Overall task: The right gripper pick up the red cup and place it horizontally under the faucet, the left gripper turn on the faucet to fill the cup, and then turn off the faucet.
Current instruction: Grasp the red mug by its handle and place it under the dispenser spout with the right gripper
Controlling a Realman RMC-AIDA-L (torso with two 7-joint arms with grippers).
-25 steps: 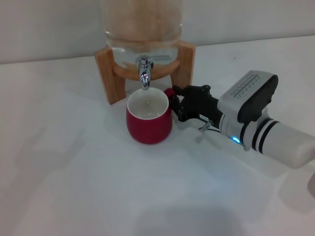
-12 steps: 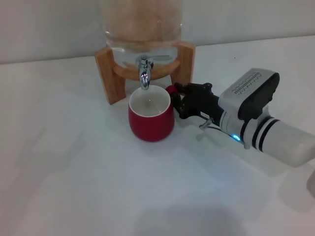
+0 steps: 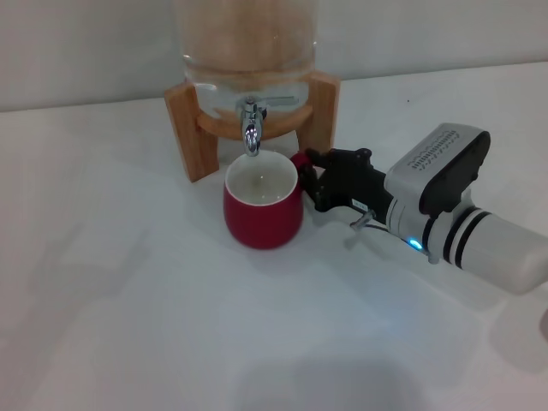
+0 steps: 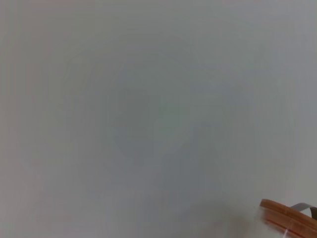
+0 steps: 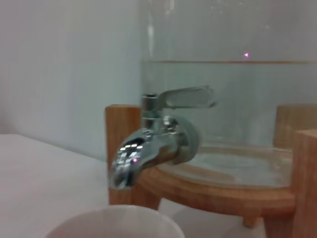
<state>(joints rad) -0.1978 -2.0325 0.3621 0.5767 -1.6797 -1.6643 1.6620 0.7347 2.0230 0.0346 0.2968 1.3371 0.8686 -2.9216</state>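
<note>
1. The white table [image 3: 128, 300] lies bare on the robot's left side; the left gripper shows in no view, so whether its fingers are parted or closed cannot be told.
2. The wooden stand [image 3: 190, 137] sits at the back of the table and carries the glass jar [image 3: 248, 51], which holds clear liquid.
3. The faucet [image 3: 251, 128] juts forward from the jar's base between the stand's two front legs, its spout pointing down. In the right wrist view its lever [image 5: 185, 96] lies level over the spout.
4. The red cup [image 3: 262, 205] stands upright on the table directly under the spout, mouth up, and its off-white inside looks dry.
5. The right gripper [image 3: 306, 175] reaches in from the right, low over the table, black fingers clenched around the cup's handle beside the stand's right leg.
</note>
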